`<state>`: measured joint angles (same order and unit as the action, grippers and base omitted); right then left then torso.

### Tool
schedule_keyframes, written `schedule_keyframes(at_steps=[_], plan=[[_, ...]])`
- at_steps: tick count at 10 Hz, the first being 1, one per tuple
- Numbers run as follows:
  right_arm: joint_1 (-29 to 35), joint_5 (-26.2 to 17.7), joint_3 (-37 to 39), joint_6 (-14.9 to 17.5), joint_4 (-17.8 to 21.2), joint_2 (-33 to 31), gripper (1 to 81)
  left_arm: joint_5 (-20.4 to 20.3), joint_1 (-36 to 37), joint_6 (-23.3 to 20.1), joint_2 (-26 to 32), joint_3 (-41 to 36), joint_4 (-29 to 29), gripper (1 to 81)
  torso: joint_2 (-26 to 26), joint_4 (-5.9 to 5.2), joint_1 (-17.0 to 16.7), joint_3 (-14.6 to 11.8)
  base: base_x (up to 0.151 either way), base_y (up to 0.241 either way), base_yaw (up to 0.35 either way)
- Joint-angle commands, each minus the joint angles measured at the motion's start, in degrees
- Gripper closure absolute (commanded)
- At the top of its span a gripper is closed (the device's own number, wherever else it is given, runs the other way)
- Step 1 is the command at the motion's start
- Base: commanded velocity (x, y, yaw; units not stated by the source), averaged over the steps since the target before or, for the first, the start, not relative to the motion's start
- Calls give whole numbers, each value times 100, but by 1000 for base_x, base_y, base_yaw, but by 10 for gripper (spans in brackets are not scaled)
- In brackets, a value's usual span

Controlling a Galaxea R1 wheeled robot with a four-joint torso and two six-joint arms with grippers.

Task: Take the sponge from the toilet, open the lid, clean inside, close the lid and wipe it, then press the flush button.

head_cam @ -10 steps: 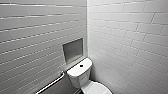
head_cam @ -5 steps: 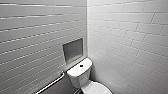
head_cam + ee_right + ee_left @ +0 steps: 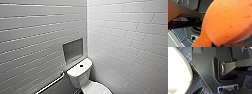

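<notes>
We are looking down at the toilet [image 3: 79,75], which is sitting in a corner of white-tiled walls. The lid [image 3: 98,89] appears to be lying down over the bowl, and the flush button [image 3: 81,66] is showing dark in the middle of the tank top. A recessed niche [image 3: 73,50] is sitting in the wall just above the tank, and a grab bar [image 3: 51,84] is running along the wall beside the toilet.

The right gripper [image 3: 216,44] is pinching the sponge [image 3: 226,21] — the soft orange block is bulging close against the wrist camera, over the dark tiled floor [image 3: 178,33]. How far it is hanging from the toilet we cannot tell.

We are judging the lid-opening as not yet done. The sponge is soft, so a pinch near its edge could let it twist loose, perhaps into the bowl. The lid is glossy, so it could slide off whatever is lifting it and drop shut. With wall and bar crowding the toilet, an arm could knock against them.
</notes>
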<state>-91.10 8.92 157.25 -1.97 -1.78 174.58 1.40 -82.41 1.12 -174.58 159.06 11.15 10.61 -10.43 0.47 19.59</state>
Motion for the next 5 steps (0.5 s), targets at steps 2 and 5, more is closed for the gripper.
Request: schedule_keyframes(at_steps=[2, 5], plan=[[113, -347, -2, 22, -94, 18, 811, 343, 194, -42, 28, 20, 44, 10, 0, 0, 0, 0, 33, 0, 0], [113, -347, 7, 30, -94, 18, 811, 334, 202, -42, 46, 20, 45, 10, 2, 0, -11, -4, 77, 0, 0]])
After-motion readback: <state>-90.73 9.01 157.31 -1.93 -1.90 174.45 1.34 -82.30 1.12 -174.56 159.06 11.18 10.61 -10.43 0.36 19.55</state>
